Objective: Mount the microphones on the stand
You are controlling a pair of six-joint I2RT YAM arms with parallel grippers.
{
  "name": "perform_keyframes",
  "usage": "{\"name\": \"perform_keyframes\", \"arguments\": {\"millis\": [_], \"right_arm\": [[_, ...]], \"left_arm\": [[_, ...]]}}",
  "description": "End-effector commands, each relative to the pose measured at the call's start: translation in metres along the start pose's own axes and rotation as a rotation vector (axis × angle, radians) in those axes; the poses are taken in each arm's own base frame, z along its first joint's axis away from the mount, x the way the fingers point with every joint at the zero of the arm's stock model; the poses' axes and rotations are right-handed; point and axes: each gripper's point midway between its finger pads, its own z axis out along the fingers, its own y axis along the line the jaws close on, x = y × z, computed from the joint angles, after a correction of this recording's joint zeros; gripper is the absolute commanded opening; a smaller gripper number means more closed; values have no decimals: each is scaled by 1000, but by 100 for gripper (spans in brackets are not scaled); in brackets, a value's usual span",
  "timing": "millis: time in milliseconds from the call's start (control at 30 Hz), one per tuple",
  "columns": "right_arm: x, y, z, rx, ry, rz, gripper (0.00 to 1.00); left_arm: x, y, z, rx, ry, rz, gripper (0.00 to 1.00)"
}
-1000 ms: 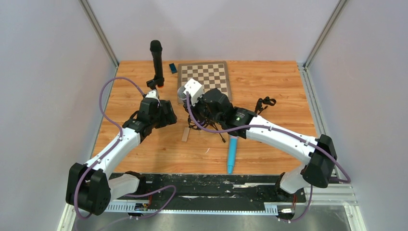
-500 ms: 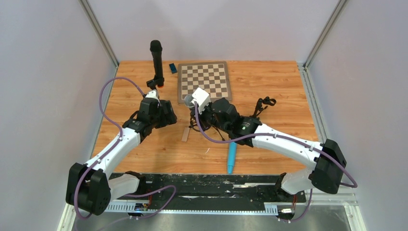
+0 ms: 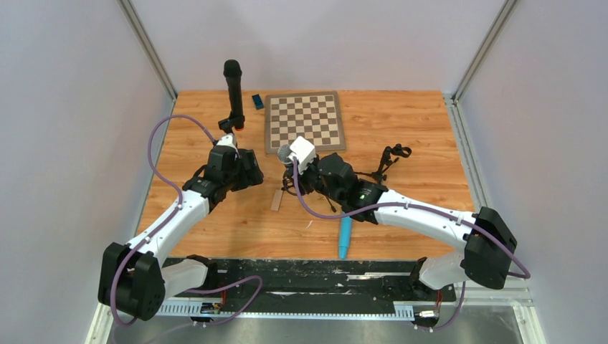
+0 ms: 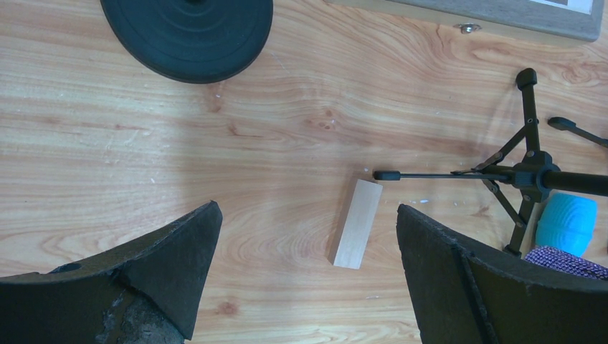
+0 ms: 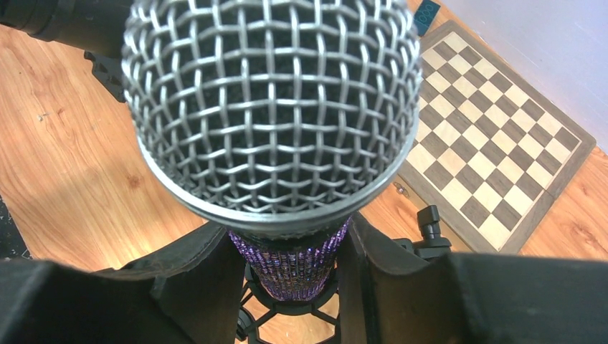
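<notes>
Right pincer [image 5: 290, 276] shifted nearer, clasping purple microphone [image 5: 272, 107]

The purple microphone [image 5: 271, 115] is showing a shiny woven metal grille over a glittery textured body; the counter [image 4: 107, 143] is showing smooth grained wood, the small block [image 4: 356, 223] looking pale and unfinished.

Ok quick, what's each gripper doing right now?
Left gripper: open, holding nothing.
Right gripper: closed on the purple microphone with silver mesh grille.
</notes>
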Motion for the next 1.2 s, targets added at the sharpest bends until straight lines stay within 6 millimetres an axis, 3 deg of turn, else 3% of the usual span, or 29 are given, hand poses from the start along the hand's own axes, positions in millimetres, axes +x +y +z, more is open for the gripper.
{"name": "perform_keyframes", "arguments": {"millis": [0, 267, 433, 700, 967, 1167], "right_arm": [[-32, -15, -11, 62, -104, 33, 9], [-55, -13, -20, 37, -161, 72, 64], [-62, -10, -28, 17, -185, 90, 84], [-68, -9, -44, -7, -217, 99, 99], [-92, -11, -63, -21, -288, 105, 100], [-103, -34, -73, 18, -323, 195, 100]], "left_arm": [[-17, -4, -4, 6, -48, 9, 100], [-17, -4, -5, 7, -52, 8, 100], [-16, -3, -5, 6, -51, 7, 100], [-16, -4, -6, 9, -53, 6, 100], [-17, -4, -7, 11, -57, 6, 100], [-25, -10, -16, 53, -105, 10, 100]]}}
